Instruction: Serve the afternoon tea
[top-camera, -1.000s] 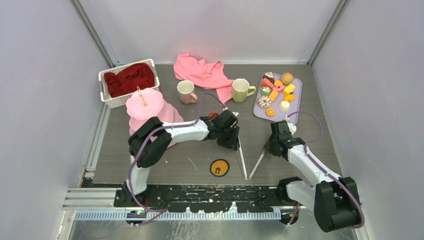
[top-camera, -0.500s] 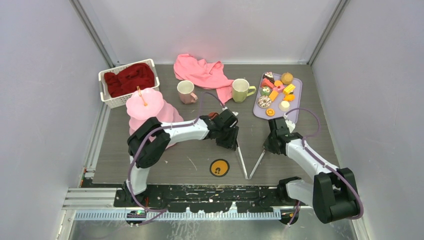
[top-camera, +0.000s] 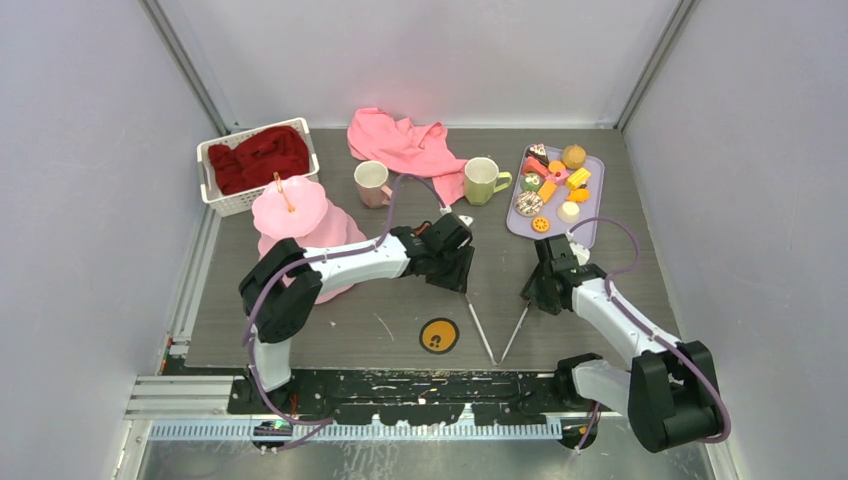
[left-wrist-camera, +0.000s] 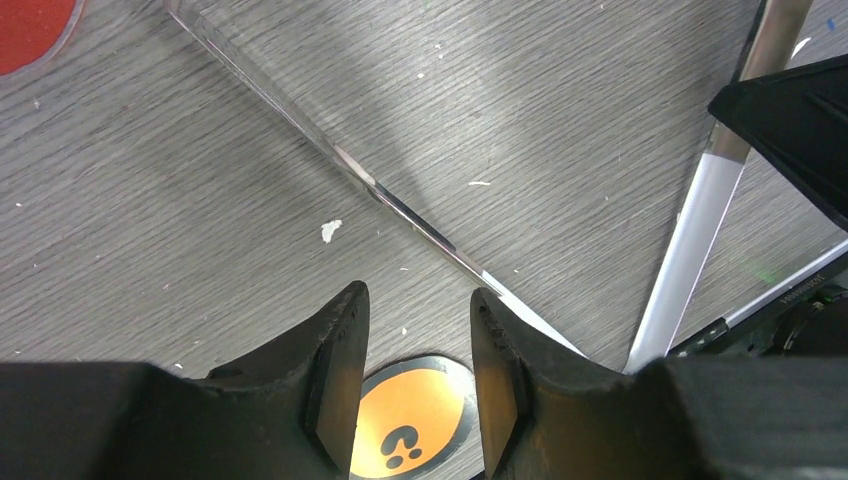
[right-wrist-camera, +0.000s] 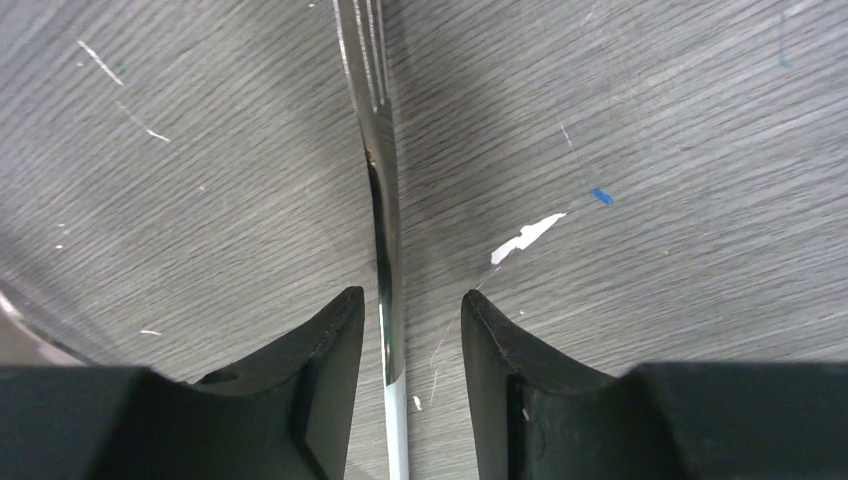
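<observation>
**Ana:** What is sitting at the left of the grey wood-grain table (top-camera: 640, 200)?

**Ben:** A white mesh basket (top-camera: 232, 204) is holding a dark red cloth (top-camera: 258, 157). The pink three-tier scalloped cake stand (top-camera: 305, 212) is standing just in front of it. Further right, the pale pink mug (top-camera: 372, 184) is standing upright beside a crumpled pink cloth (top-camera: 400, 143).

**Ana:** And the left gripper (left-wrist-camera: 417, 293)?

**Ben:** It is hovering low over the middle of the table with its jaws parted and nothing between them. A thin glossy utensil (left-wrist-camera: 400, 205) is lying on the table just ahead of it. A round orange sticker (top-camera: 438, 335) is showing through the gap between the jaws.

**Ana:** What is going on to the right?

**Ben:** The yellow-green mug (top-camera: 482, 181) is standing upright at the cloth's right edge. The right gripper (right-wrist-camera: 410, 293) is straddling a slim shiny fork (right-wrist-camera: 380, 200) that is lying flat, and its jaws are spread to either side of the handle without pinching it. Behind it, the small colourful toy pastries and fruits (top-camera: 545, 185) are sitting together on a lilac rectangular tray (top-camera: 592, 195), well apart from the cake stand.
</observation>
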